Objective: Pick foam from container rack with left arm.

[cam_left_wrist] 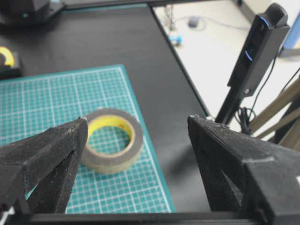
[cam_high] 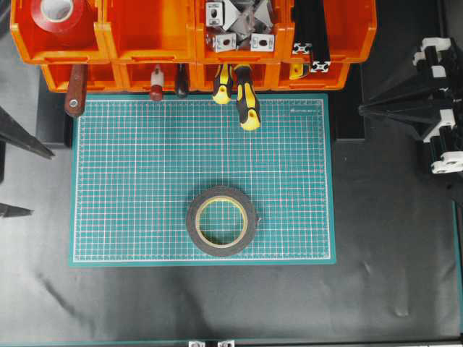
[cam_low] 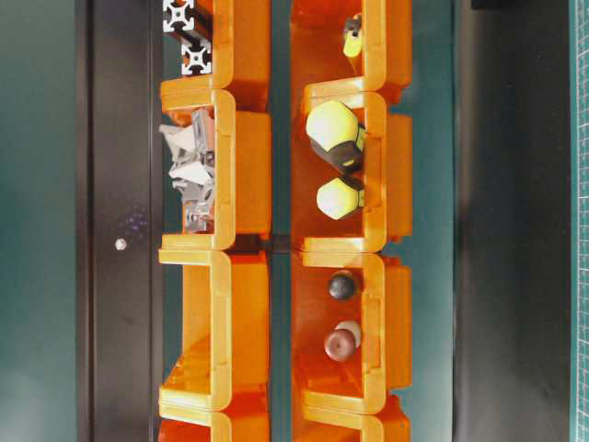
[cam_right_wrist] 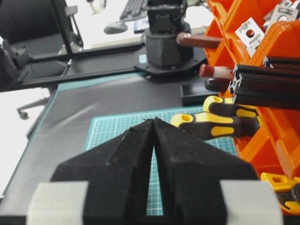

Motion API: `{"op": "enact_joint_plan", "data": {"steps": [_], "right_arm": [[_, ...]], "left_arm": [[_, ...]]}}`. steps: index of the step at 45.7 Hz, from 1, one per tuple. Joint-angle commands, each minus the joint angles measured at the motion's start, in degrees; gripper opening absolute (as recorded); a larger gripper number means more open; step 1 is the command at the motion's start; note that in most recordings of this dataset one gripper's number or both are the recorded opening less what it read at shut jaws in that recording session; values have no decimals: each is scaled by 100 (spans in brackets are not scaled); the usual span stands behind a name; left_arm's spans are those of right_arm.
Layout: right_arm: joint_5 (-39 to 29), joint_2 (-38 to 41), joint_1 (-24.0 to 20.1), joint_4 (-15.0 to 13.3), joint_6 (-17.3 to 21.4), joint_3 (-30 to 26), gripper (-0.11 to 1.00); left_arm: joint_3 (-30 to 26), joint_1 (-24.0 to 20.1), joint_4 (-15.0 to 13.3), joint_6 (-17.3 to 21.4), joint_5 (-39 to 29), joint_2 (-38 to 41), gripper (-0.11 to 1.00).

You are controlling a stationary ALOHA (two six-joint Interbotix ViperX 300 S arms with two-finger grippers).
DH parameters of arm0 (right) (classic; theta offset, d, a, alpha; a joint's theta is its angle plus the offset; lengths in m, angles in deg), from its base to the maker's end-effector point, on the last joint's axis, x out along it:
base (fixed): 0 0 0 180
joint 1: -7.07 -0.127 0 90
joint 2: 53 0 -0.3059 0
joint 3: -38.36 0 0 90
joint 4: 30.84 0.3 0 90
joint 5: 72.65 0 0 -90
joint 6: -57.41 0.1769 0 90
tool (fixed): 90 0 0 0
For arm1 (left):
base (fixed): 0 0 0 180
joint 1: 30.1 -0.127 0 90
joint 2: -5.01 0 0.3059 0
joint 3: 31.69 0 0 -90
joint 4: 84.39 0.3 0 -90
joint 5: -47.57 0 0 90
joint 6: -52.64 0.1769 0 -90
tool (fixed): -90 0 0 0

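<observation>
The foam (cam_high: 221,220), a black ring with a cream-yellow liner, lies flat on the green cutting mat (cam_high: 130,181), near its front edge. It is outside the orange container rack (cam_high: 152,32) at the back. My left gripper (cam_high: 41,182) is open and empty at the far left, clear of the mat. In the left wrist view the foam (cam_left_wrist: 110,139) lies ahead of and below my open left gripper (cam_left_wrist: 137,122), nearer the left finger and untouched. My right gripper (cam_high: 362,110) is shut and empty at the right, beside the rack. It also shows shut in the right wrist view (cam_right_wrist: 153,120).
The rack (cam_low: 241,175) holds a red tape roll (cam_high: 59,13), metal brackets (cam_high: 235,25), black extrusions (cam_high: 311,36) and tool handles. Yellow-black screwdriver handles (cam_high: 246,101) stick out over the mat's back edge. A brown handle (cam_high: 75,94) hangs out at back left.
</observation>
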Motion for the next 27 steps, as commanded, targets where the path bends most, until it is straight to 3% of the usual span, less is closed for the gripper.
{"op": "enact_joint_plan", "data": {"steps": [1, 27], "right_arm": [[53, 26, -18, 9, 0, -114, -1], [62, 26, -44, 9, 9, -105, 0]], "left_arm": [[9, -9, 9, 35, 211, -88, 82], [220, -53, 18, 35, 483, -439, 82]]}}
